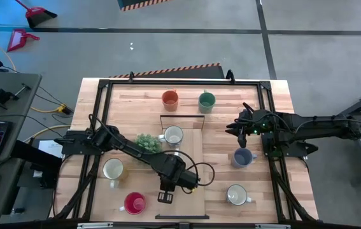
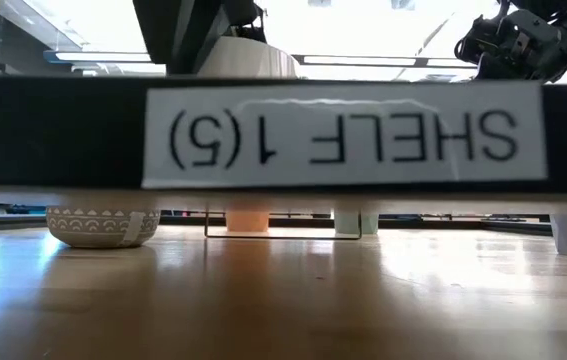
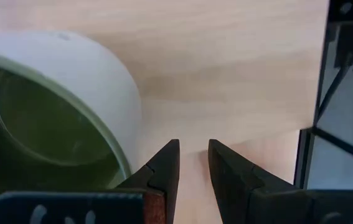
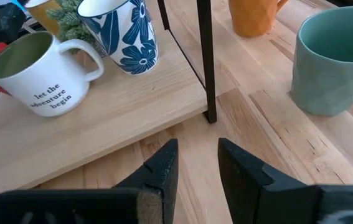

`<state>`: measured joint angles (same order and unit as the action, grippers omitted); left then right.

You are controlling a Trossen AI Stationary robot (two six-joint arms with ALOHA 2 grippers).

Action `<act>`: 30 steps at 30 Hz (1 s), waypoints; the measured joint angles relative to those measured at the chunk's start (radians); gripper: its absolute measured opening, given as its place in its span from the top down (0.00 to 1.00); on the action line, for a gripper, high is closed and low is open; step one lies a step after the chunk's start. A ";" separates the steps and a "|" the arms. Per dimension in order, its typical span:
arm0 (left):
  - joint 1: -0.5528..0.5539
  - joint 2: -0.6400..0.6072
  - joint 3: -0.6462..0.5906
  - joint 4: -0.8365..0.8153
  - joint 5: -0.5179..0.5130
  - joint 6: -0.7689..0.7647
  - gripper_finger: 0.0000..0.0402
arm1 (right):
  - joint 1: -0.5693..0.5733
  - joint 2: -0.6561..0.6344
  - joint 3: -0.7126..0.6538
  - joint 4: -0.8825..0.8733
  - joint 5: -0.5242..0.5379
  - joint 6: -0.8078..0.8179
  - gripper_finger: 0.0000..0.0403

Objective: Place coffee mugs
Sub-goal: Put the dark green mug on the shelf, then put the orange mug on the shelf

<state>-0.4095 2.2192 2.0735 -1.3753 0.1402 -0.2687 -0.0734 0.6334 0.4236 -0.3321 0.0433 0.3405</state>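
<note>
A white mug with an olive-green inside and dark lettering (image 4: 39,78) stands upright on the raised wooden shelf (image 4: 120,118). My left gripper (image 3: 193,155) is open by a narrow gap just on the near side of this mug (image 3: 58,106), touching nothing. In the high view the left gripper (image 1: 175,168) largely hides it. My right gripper (image 4: 198,155), also open by a narrow gap, hovers (image 1: 237,129) right of the shelf, holding nothing. A blue-flowered white mug (image 4: 123,28) stands beside the lettered one.
Orange mug (image 1: 170,98) and teal mug (image 1: 206,100) stand toward the far edge. A blue-grey mug (image 1: 242,157), a cream mug (image 1: 236,194), another cream mug (image 1: 113,169) and a red mug (image 1: 134,202) stand on the table. A green plant (image 1: 147,141) sits left of the shelf.
</note>
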 joint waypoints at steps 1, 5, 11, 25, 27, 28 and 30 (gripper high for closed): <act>0.001 0.000 0.000 -0.011 -0.002 0.000 0.81 | 0.000 0.000 0.000 0.000 0.000 0.000 0.77; 0.005 0.000 0.000 -0.025 -0.004 -0.002 0.81 | 0.000 0.000 0.000 -0.001 0.000 0.000 0.77; 0.008 0.000 0.000 -0.031 -0.019 -0.002 0.81 | 0.000 0.000 0.000 -0.001 0.000 0.000 0.77; 0.017 -0.001 0.000 -0.120 -0.031 -0.036 0.81 | 0.000 0.000 0.000 -0.014 -0.026 0.000 0.77; 0.016 -0.001 0.000 -0.141 0.004 -0.044 0.81 | 0.000 0.000 0.000 -0.033 -0.026 0.000 0.77; 0.014 -0.001 0.000 -0.155 0.023 -0.045 0.81 | 0.000 0.000 0.000 -0.044 -0.026 0.000 0.77; 0.009 -0.001 0.000 -0.188 0.059 -0.044 0.81 | 0.000 0.000 0.000 -0.068 -0.026 0.000 0.77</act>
<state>-0.4003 2.2184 2.0735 -1.5638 0.1988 -0.3130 -0.0731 0.6335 0.4236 -0.3999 0.0174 0.3401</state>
